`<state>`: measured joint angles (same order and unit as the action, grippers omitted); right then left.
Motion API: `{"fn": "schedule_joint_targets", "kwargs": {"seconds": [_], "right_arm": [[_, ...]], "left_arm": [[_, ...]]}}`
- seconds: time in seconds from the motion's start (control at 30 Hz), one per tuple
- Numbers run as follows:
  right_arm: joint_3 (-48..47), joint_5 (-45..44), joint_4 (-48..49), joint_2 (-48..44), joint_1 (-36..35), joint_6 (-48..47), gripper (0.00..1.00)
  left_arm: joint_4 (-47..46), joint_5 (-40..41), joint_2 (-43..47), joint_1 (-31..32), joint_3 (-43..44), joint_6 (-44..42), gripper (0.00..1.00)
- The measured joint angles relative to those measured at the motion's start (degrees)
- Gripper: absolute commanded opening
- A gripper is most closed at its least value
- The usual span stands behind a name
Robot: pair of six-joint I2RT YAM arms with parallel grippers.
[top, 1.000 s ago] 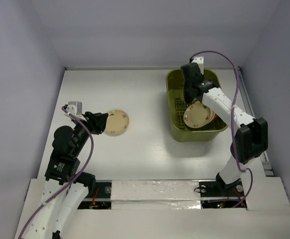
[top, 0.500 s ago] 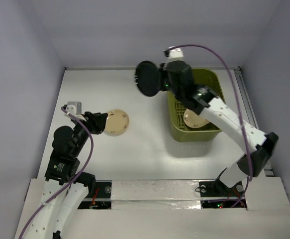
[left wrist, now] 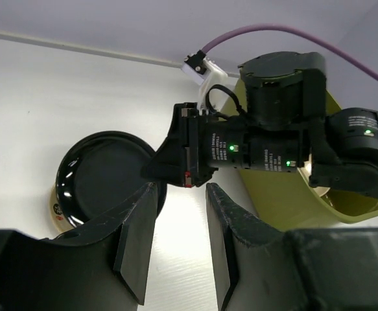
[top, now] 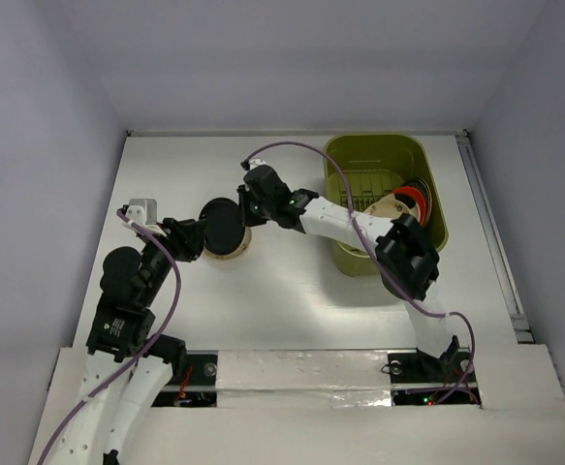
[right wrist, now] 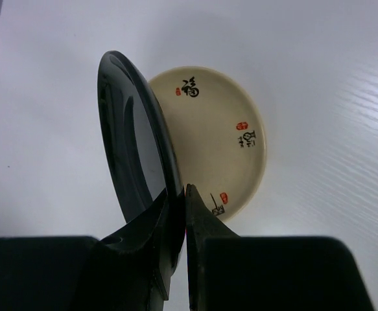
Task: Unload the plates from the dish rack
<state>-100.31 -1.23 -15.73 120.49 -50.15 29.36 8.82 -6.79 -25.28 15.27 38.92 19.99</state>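
Pale lilac-grey walls (top: 292, 58) close in a white surface (top: 292, 300) on three sides, with a silvery strip (top: 301, 368) along its near edge and a thin rail (top: 490, 232) down its right side. At the far right of the surface stands the green dish rack (top: 374, 139); inside it a beige plate (top: 384, 205) and an orange-red plate (top: 416, 199) lean together near its right wall. The right arm (top: 330, 221), trailing a purple cable (top: 292, 147), reaches from the rack side across to the left half of the surface. Its jaws are clamped on the rim of a black plate (right wrist: 133, 146), which hangs tilted over a second beige plate (right wrist: 224, 146) lying flat on the white top. That plate bears dark characters and small red marks. Whether the black plate's lower edge touches it cannot be told. The left arm (top: 127, 281) is folded near the left wall. Its jaws stand apart with nothing between them, just beside the left edge of the two plates and pointing towards them.
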Motion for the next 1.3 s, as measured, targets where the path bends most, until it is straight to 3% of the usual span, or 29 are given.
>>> {"fn": "schedule_joint_targets", "kwargs": {"seconds": [0.03, 0.07, 0.13, 0.17, 0.27, 0.37, 0.43, 0.53, 0.57, 0.63, 0.67, 0.77, 0.83, 0.97, 1.13, 1.23, 1.3], "right_arm": [[0.0, 0.8, 0.5, 0.5, 0.0, 0.8, 0.07], [0.0, 1.4, 1.2, 0.8, 0.0, 1.6, 0.2], [0.0, 2.3, 2.2, 1.3, 0.2, 3.0, 0.37], [0.0, 2.6, 3.0, 1.6, 0.2, 3.4, 0.51], [0.2, 2.7, 3.8, 1.7, 0.2, 4.2, 0.73], [1.2, 2.4, 4.5, 1.6, 0.2, 4.4, 0.84], [2.1, 1.6, 4.1, 1.3, 0.2, 4.2, 0.84], [4.4, -0.5, 3.8, -1.0, 0.2, 3.1, 0.72], [6.1, -1.6, 3.7, -3.0, 0.2, 2.5, 0.54], [9.9, -5.5, 2.4, -9.0, 0.2, 0.8, 0.32], [12.0, -8.1, 1.7, -13.1, 0.3, -0.2, 0.16], [15.6, -15.9, -1.4, -26.3, 1.5, -3.0, 0.02], [16.8, -19.6, -2.6, -34.8, 4.5, -4.4, 0.0], [21.6, -25.0, -4.4, -48.6, 17.1, -5.8, 0.0], [29.1, -27.7, -10.5, -52.8, 29.4, -6.8, 0.0], [31.9, -26.9, -13.1, -48.7, 31.3, -7.2, 0.12], [33.3, -26.4, -14.9, -46.0, 31.8, -7.4, 0.31]], "left_arm": [[0.0, 0.0, 0.0, 0.0, 0.0, 0.0, 0.33], [0.0, 0.0, 0.0, 0.0, 0.0, 0.0, 0.33], [0.0, 0.0, 0.0, 0.0, 0.0, 0.0, 0.33], [0.0, 0.0, 0.0, 0.0, 0.0, 0.0, 0.34], [0.0, 0.0, 0.0, 0.0, 0.0, 0.0, 0.36], [0.0, 0.0, 0.0, 0.0, 0.0, 0.0, 0.36], [0.0, 0.0, 0.0, 0.0, 0.0, 0.0, 0.37], [0.0, 0.0, 0.0, 0.0, 0.0, 0.0, 0.39], [0.0, 0.0, 0.0, 0.0, 0.0, 0.0, 0.4], [0.0, 0.2, 0.0, 0.0, 0.0, 0.0, 0.4], [0.0, 0.2, -0.1, 0.0, 0.0, 0.0, 0.4], [0.0, 0.3, -0.7, 0.0, 0.0, 0.0, 0.4], [0.0, 0.3, -1.5, 0.0, 0.0, 0.0, 0.4], [-0.1, 0.2, -4.2, 0.0, 0.0, 0.1, 0.4], [-0.5, 0.2, -8.1, 0.9, 0.0, 0.1, 0.4], [-0.5, 0.1, -9.9, 2.4, 0.0, 0.0, 0.4], [-0.5, 0.1, -10.5, 3.2, 0.0, 0.0, 0.4]]}}
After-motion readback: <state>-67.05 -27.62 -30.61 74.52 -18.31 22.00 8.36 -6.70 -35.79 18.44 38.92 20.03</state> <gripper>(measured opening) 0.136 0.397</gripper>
